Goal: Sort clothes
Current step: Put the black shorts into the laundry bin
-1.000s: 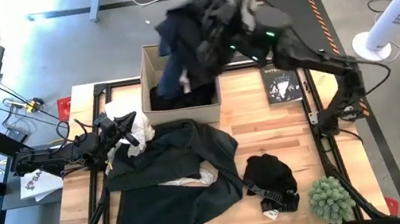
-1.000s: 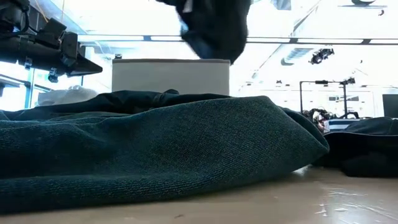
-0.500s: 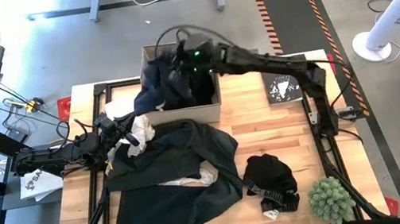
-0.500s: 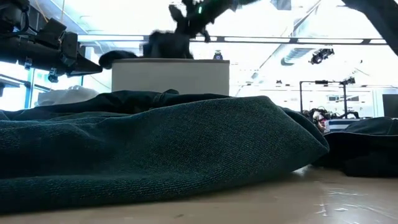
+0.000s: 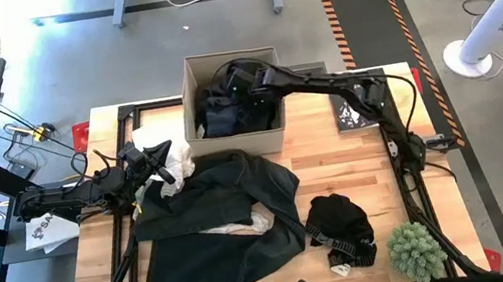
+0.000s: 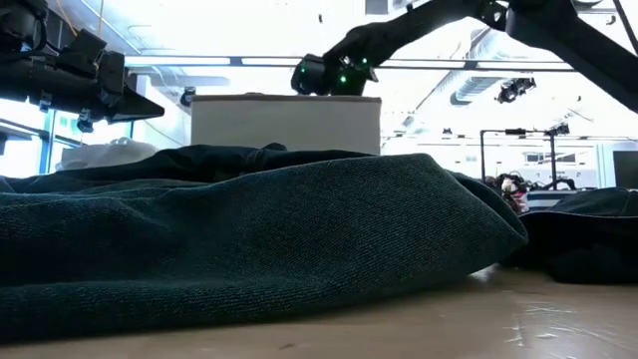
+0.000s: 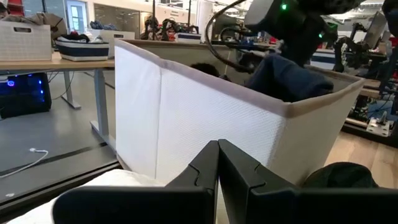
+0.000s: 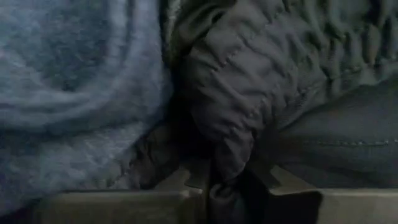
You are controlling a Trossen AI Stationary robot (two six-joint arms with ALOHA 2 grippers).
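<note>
- Two arms show from above: the right gripper (image 5: 235,88) reaches down into the beige bin (image 5: 190,98) at the table's far edge, among dark garments (image 5: 217,116) piled inside. The left gripper (image 5: 160,165) hovers at the table's left side above a white garment (image 5: 179,161). A large black garment (image 5: 223,216) sprawls across the wooden table (image 5: 337,168), with a small black garment (image 5: 337,221) near the green plant (image 5: 415,249) and a black book (image 5: 356,109) beside the bin.
- Low view: the right arm dips behind the bin's rim; the large garment fills the foreground.
- Left wrist view: its fingers (image 7: 239,168) are pressed together, facing the bin wall, above white cloth.
- Right wrist view: dark quilted fabric (image 8: 249,81) sits wedged between its fingers (image 8: 186,174); whether they clamp it I cannot tell.
</note>
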